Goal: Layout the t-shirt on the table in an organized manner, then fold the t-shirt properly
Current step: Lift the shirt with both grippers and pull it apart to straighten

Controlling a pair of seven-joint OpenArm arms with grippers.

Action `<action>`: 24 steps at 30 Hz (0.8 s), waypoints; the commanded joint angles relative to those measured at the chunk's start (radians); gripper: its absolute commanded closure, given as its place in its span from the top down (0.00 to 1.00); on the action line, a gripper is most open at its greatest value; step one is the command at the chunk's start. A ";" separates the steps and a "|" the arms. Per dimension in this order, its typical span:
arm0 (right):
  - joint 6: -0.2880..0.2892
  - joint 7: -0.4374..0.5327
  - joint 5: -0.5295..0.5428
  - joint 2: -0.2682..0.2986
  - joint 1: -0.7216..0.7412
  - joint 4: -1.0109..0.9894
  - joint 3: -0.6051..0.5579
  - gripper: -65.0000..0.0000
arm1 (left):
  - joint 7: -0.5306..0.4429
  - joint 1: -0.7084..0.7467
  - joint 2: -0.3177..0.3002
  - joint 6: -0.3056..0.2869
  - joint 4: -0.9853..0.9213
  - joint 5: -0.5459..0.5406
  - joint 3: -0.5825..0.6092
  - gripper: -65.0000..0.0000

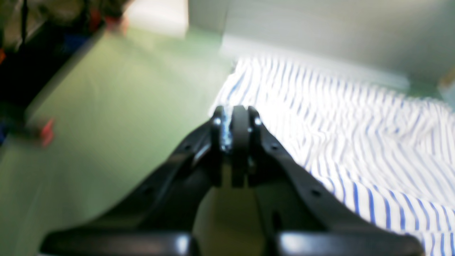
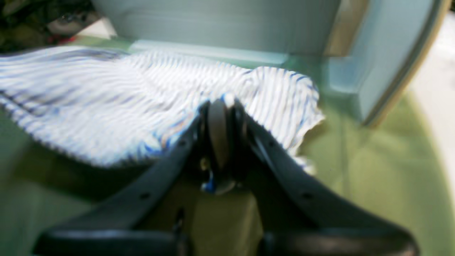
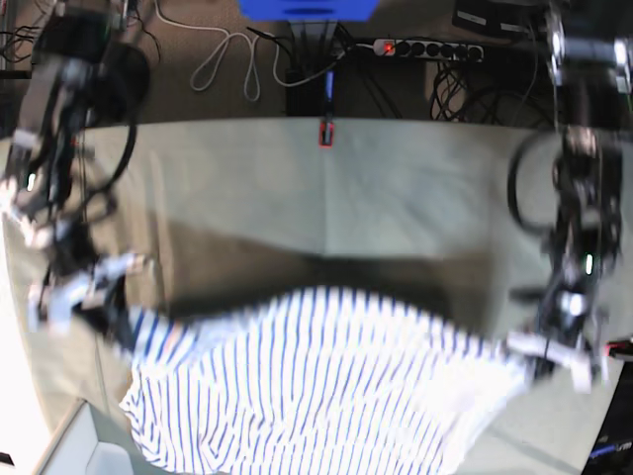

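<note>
The white, blue-striped t-shirt (image 3: pixel 316 386) hangs stretched between my two grippers above the pale green table (image 3: pixel 396 188), throwing a dark shadow on the cloth behind it. At the left of the base view my right gripper (image 3: pixel 127 322) is shut on one end of the shirt. The right wrist view shows its fingertips (image 2: pixel 220 106) pinching the striped edge (image 2: pixel 106 106). My left gripper (image 3: pixel 524 351) grips the other end at the right. The left wrist view shows its jaws (image 1: pixel 234 113) closed at the shirt's (image 1: pixel 355 135) edge. All views are blurred.
A red clamp (image 3: pixel 325 133) marks the table's far edge, and another (image 1: pixel 46 131) sits on its side edge. Cables and a power strip (image 3: pixel 425 47) lie on the floor beyond. A pale grey box (image 3: pixel 79 445) stands at the near left corner.
</note>
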 commanded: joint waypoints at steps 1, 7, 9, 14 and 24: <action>0.003 0.064 0.043 0.016 -0.035 0.037 0.008 0.00 | -0.041 0.043 -0.020 0.001 0.045 -0.005 -0.046 0.00; 0.003 0.192 0.089 0.016 -0.308 0.110 0.008 0.00 | -0.044 0.354 -0.003 0.000 0.170 -0.007 -0.201 0.00; 0.004 0.226 0.089 0.016 -0.374 0.130 0.001 0.00 | -0.046 0.405 0.014 0.000 0.194 -0.007 -0.258 0.00; 0.004 0.315 0.089 -0.011 -0.510 0.186 0.007 0.00 | -0.040 0.483 0.096 0.000 0.273 -0.007 -0.399 0.00; 0.004 0.488 0.089 -0.013 -0.691 0.186 0.007 0.00 | -0.038 0.575 0.135 0.000 0.345 -0.007 -0.427 0.00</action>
